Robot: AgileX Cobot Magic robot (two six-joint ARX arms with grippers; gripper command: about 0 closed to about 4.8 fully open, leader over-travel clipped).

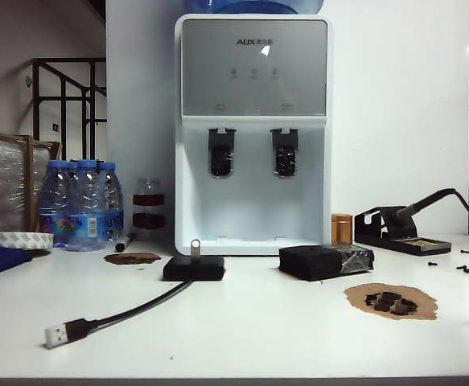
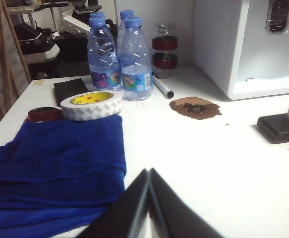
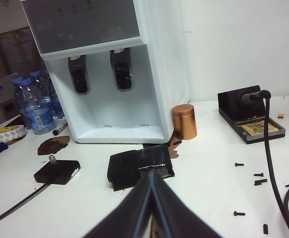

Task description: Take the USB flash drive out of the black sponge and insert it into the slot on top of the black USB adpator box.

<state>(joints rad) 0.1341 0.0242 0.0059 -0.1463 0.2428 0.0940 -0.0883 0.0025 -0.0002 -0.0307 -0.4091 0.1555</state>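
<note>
Both grippers are clenched on nothing, pulled back toward the table's near edge: the left gripper (image 2: 149, 198) at about 8 o'clock by a blue cloth (image 2: 60, 168), the right gripper (image 3: 151, 208) at about 5 o'clock, just short of the sponge (image 1: 325, 260). Apparently the job is done: the drive (image 1: 195, 248) stands upright in the box (image 1: 194, 268) at 11 o'clock. Nothing seems left. Open table lies in front; 1 cable (image 1: 129, 312) trails toward 7 o'clock.

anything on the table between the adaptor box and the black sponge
Nothing: in the exterior view bare white table separates the black USB adaptor box from the black sponge.
</note>
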